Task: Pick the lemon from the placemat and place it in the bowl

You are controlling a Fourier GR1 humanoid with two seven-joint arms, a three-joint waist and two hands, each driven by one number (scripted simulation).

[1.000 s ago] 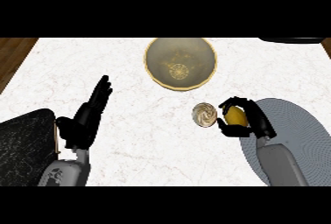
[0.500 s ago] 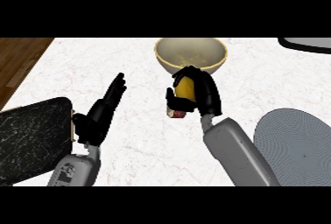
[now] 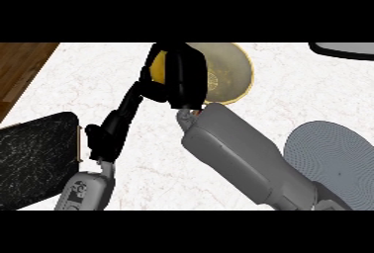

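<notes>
The right robot hand (image 3: 181,74) was seen curled around the lemon (image 3: 158,66), with just a yellow sliver showing at its left edge. It was held over the left rim of the bowl (image 3: 232,74), so not properly over the middle yet, by the look of it. The grey placemat (image 3: 332,158) sat well apart at the lower right, nothing on it.

The left robot hand (image 3: 120,121) was parked on the left with its fingers straight, resting, next to a dark speckled board (image 3: 36,158) on the counter (image 3: 292,99).

To do the drop well, the lemon should probably be carried a bit further right so it's above the bowl's hollow, then lowered before the fingers are let go. Released from the rim, it could easily be bounced off and rolled across the counter. How high it was held couldn't really be judged from this steep angle.
</notes>
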